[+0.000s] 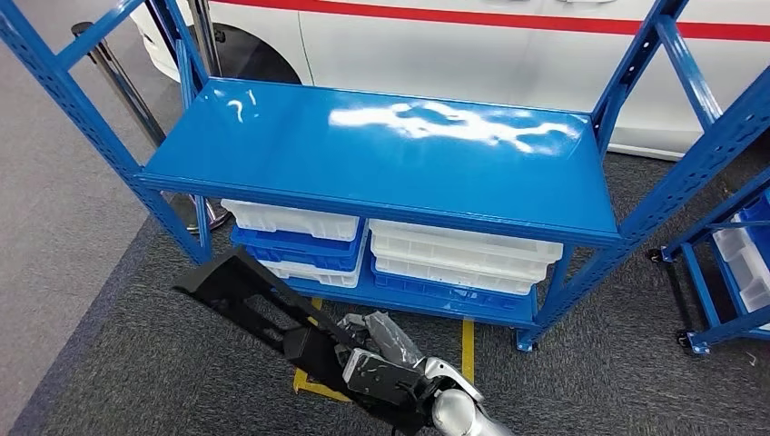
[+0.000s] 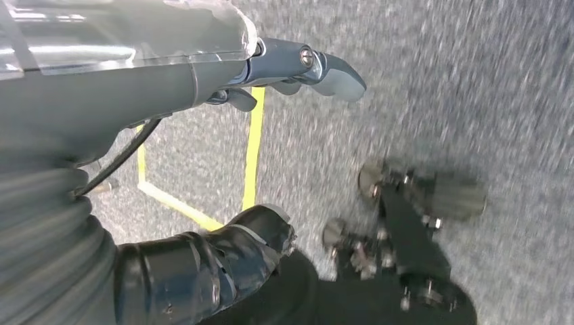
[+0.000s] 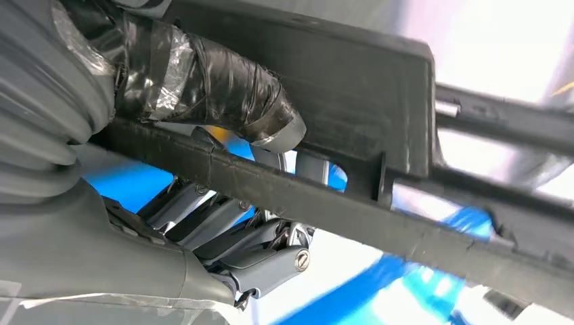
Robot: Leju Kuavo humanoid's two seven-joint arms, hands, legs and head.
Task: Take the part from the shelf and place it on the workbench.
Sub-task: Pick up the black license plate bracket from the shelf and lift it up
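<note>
We see the right hand (image 1: 386, 368) low in the head view, and it holds the part (image 1: 245, 295), a long black plastic piece with ribs and openings. In the right wrist view the thumb, wrapped in black tape, lies over one side of a bar of the part (image 3: 379, 135), and the grey fingers (image 3: 223, 233) are curled under the other side, so the grip closes around this bar. The part reaches from the hand up and to the left, and its far end is in front of the lower left corner of the shelf (image 1: 381, 145); we cannot tell if it touches the frame there.

The left hand (image 2: 298, 64) hangs above the grey carpet (image 2: 474, 81). Its fingers look partly bent and nothing is between them, but we cannot tell surely how far they are closed. Under it we see yellow tape lines (image 2: 254, 149) on the floor.

The shelf is blue metal, and its top board is bare and shiny. On the lower level there are white and blue trays (image 1: 463, 259) in stacks, side by side. Behind the shelf stands a white vehicle (image 1: 472, 54) with a red stripe. At the right edge there is a second blue rack (image 1: 726, 272) on small wheels, with white trays in it.
</note>
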